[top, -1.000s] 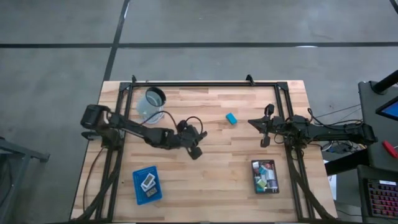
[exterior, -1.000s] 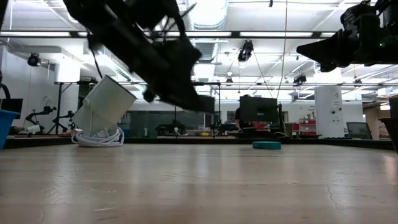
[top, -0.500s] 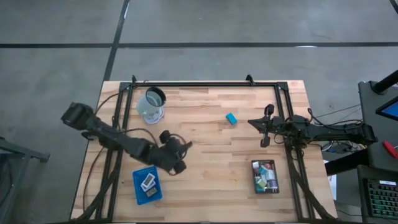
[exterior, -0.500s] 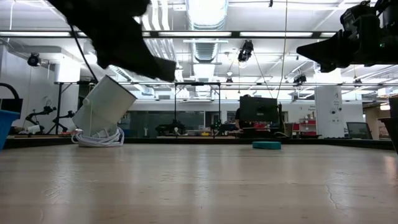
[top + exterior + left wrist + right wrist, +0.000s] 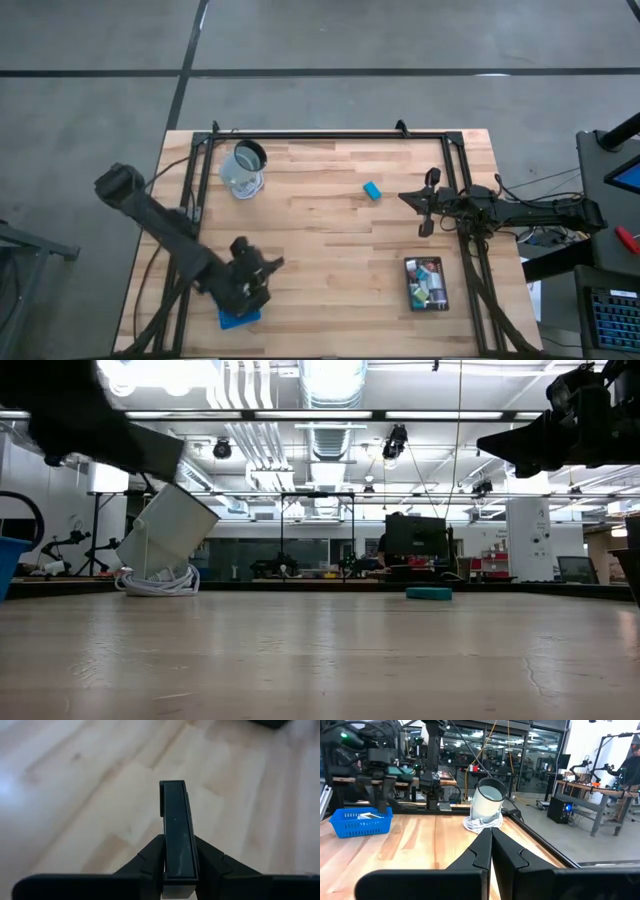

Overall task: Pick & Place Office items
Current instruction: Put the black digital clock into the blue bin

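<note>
The left gripper [image 5: 252, 285] hangs over the blue tray [image 5: 240, 318] at the desk's near left corner, its jaws clamped on one flat dark rectangle [image 5: 177, 835] that stands on edge between them. In the right wrist view the same gripper [image 5: 379, 795] shows just above the tray [image 5: 360, 821], where one white-faced piece [image 5: 368, 815] lies inside.

The right gripper [image 5: 425, 205] waits over the right side of the desk [image 5: 330, 250], its jaws pressed together with nothing between them.

One teal block [image 5: 371, 190] lies alone on the bare wood toward the far side, well apart from both trays. The black tray [image 5: 427, 284] near the right edge holds a heap of small pieces in white, teal, pink and green; they are too crowded to count.

One clear round cup [image 5: 243, 171] stands tilted near the far left corner, resting on a coil of white cord [image 5: 481, 824].
</note>
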Available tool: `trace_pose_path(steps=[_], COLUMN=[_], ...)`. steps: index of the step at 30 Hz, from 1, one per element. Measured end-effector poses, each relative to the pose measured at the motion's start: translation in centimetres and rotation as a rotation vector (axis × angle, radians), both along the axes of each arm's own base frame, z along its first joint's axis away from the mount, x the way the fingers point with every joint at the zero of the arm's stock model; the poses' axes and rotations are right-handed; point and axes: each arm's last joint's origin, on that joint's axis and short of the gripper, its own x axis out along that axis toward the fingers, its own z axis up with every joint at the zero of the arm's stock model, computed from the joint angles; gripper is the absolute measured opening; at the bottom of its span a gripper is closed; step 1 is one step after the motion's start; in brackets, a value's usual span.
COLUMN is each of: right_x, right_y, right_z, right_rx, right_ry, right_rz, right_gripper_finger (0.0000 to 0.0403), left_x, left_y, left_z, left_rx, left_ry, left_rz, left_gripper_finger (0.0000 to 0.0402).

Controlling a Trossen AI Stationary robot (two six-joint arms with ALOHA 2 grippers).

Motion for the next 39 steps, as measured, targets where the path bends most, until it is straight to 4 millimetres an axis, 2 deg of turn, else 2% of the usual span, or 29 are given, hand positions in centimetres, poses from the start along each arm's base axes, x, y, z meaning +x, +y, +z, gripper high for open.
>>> trace_pose_path(steps=[10, 16, 20, 39], right_x=[0.0, 0.0, 0.0, 0.0], right_y=[0.0, 0.0, 0.0, 0.0], right_z=[0.0, 0.0, 0.0, 0.0], right_rx=[0.0, 0.0, 0.0, 0.0], right_ry=[0.0, 0.0, 0.0, -0.001], right_rz=[0.0, 0.0, 0.0, 0.0], right_gripper_finger=[0.0008, 0.0008, 0.0008, 0.0008], left_x=[-5.9, -8.7, -10.3, -11.1], left_y=[-4.0, -5.5, -5.8, -4.8], left_z=[-0.5, -0.7, -0.9, -3.4], left_rx=[-0.071, -0.119, -0.12, -0.119], left_ry=[0.059, 0.133, 0.157, 0.144], left_rz=[-0.084, -0.179, -0.18, -0.155], left_gripper_finger=[0.0074, 0.0085, 0.0081, 0.0077])
